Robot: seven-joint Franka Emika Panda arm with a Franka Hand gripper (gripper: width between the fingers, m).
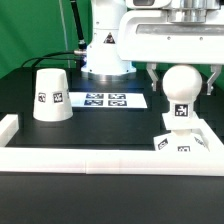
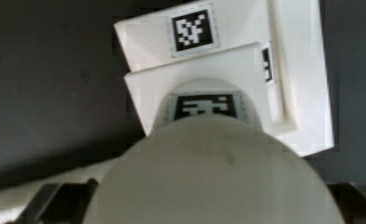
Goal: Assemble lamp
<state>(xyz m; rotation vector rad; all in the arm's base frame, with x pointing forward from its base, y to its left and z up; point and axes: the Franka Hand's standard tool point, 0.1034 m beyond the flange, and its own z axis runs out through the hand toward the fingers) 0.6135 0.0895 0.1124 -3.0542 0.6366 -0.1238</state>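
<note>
The round white bulb point(image 1: 183, 85) stands upright with its tagged stem point(image 1: 181, 112) on the small square base block point(image 1: 183, 142), at the exterior view's right near the front rail. My gripper point(image 1: 183, 80) straddles the bulb from above. Its fingers point(image 1: 152, 75) press against the bulb on both sides, so it is closed on it. In the wrist view the bulb point(image 2: 206, 170) fills the foreground between the dark fingers point(image 2: 55, 203), with the base block point(image 2: 224, 60) beyond it. The conical shade point(image 1: 52, 96) stands apart at the exterior view's left.
The marker board point(image 1: 105, 100) lies flat between the shade and the base. A long white border rail point(image 1: 100, 158) runs along the front, with a short return at the exterior view's left point(image 1: 8, 128). The arm's base point(image 1: 105, 50) stands behind.
</note>
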